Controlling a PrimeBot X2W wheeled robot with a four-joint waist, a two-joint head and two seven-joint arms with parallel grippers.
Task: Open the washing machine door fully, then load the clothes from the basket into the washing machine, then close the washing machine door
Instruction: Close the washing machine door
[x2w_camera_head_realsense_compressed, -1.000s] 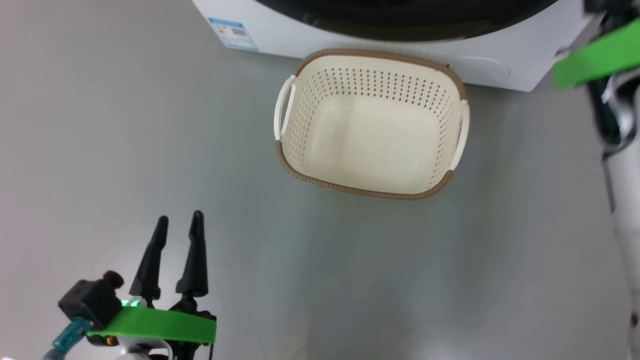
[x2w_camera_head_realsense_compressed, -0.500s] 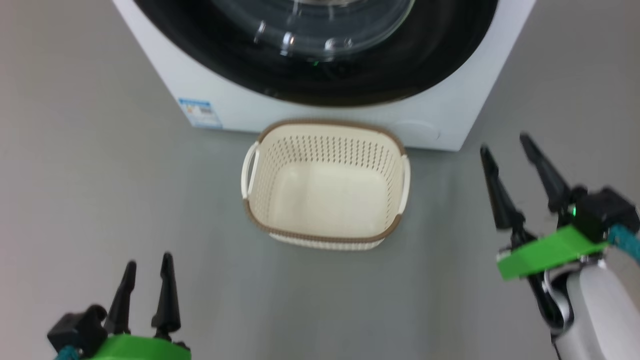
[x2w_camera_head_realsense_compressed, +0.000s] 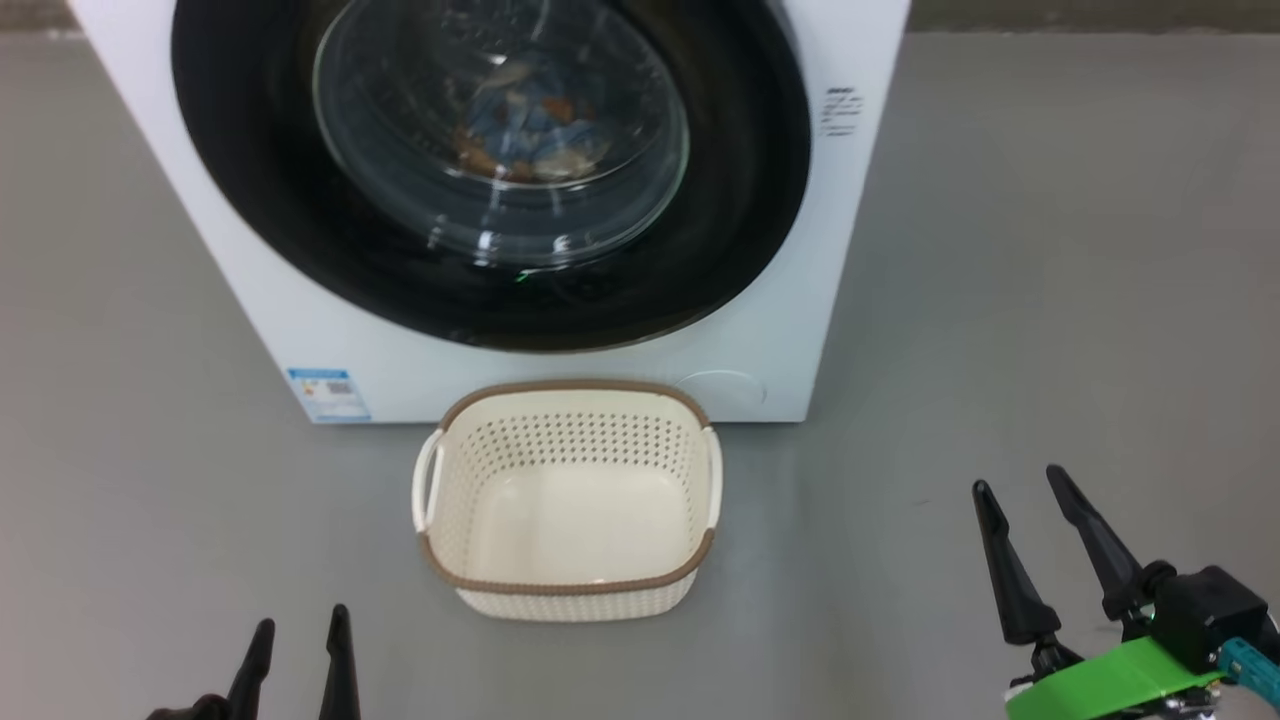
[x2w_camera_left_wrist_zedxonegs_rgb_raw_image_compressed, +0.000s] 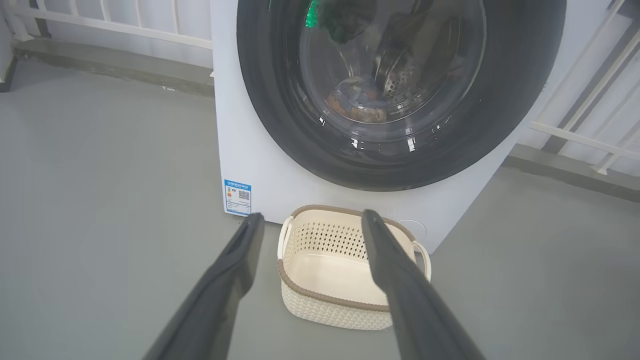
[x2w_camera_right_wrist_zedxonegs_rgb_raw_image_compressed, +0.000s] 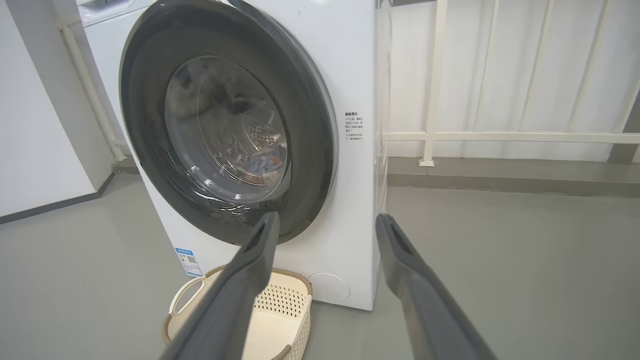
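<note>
I'm logging: white boxy washing machine (x2w_camera_head_realsense_compressed: 780, 340), glossy black door (x2w_camera_head_realsense_compressed: 740, 200) shut (bear-print clothes (x2w_camera_head_realsense_compressed: 525, 135) inside); cream perforated basket (x2w_camera_head_realsense_compressed: 570, 586) sitting before it; left gripper (x2w_camera_head_realsense_compressed: 302, 618), right gripper (x2w_camera_head_realsense_compressed: 1017, 479) both gaping.

Background-wise we just had a smooth grey floor (x2w_camera_head_realsense_compressed: 1050, 250), a white railing (x2w_camera_right_wrist_zedxonegs_rgb_raw_image_compressed: 500, 136) with upright bars standing on a low grey kerb (x2w_camera_right_wrist_zedxonegs_rgb_raw_image_compressed: 500, 176), plus a plain white wall (x2w_camera_right_wrist_zedxonegs_rgb_raw_image_compressed: 35, 125) off to one side.
</note>
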